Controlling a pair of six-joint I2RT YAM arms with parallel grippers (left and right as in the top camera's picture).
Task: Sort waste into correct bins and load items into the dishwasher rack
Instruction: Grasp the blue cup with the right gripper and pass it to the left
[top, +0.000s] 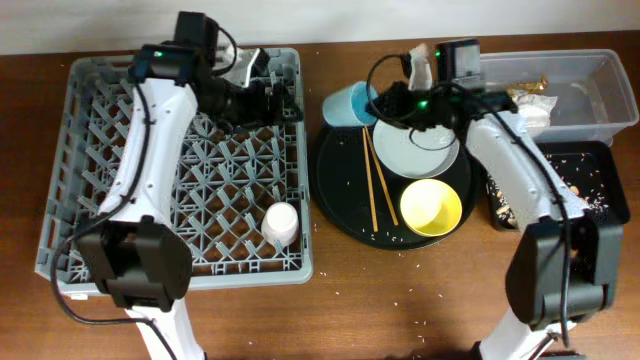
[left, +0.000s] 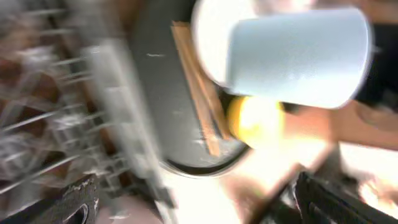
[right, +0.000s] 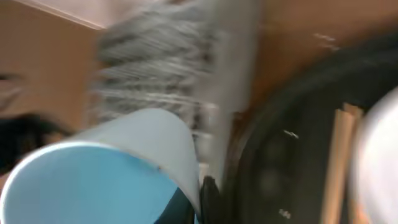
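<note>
The right gripper (top: 388, 102) is at the blue cup (top: 345, 105), which it holds tipped on its side above the upper-left edge of the round tray (top: 335, 190), just beside the rack (top: 100, 150). In the blurred right wrist view the cup's rim fills the lower left and dark finger shapes sit on either side of its wall. They are clamped on it.

The left gripper (top: 268, 100) hangs over the rack's far right corner, its fingers (left: 74, 202) spread wide and holding nothing, facing the cup.

On the round tray lie the plate (top: 415, 150), the yellow bowl (top: 432, 207) and the chopsticks (top: 373, 185) – the sticks side by side, left of the bowl. The white cup (top: 281, 222) is in the rack near its front right corner. The tub (top: 600, 75) at far right holds a napkin (top: 535, 112) and a wrapper (top: 528, 90). The black tray (top: 600, 200) in front of it is speckled with crumbs.
</note>
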